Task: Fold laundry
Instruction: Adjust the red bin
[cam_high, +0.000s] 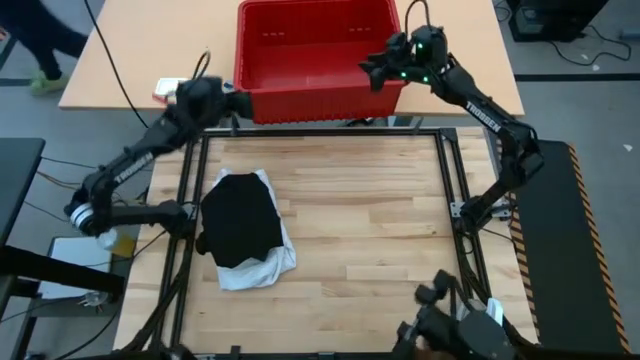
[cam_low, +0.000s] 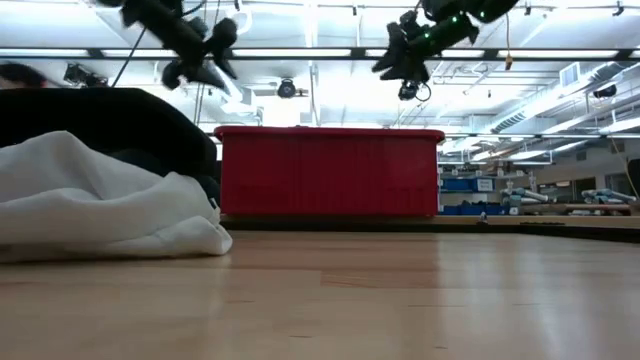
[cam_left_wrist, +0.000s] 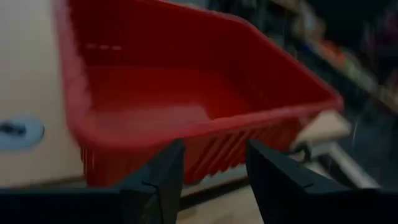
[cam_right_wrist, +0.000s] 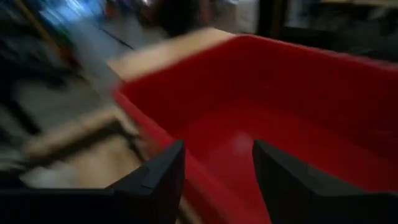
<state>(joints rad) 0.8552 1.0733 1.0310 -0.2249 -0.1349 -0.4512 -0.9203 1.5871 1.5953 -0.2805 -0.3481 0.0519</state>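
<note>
Clearly the main hazard here is the red crate: both arms hang over its near corners, and either one, dropping or swinging inward, could knock the rim and shove the crate across the far table. In my judgement a second risk lies with the laundry pile itself. The black garment lies on top of the white shirt at the near left of the wooden table, and any careless pass low over that side could drag the stack out of shape.

The left gripper sits at the crate's near left corner, fingers parted with a clear gap, nothing between them and nothing touched; past them the crate's inside looks empty. The right gripper hovers above the crate's near right corner, jaws likewise apart with only air and the red crate floor showing between them. The low view shows both raised well above the crate. No blue piece shows anywhere, so whether more laundry remains to be fetched cannot be told.
</note>
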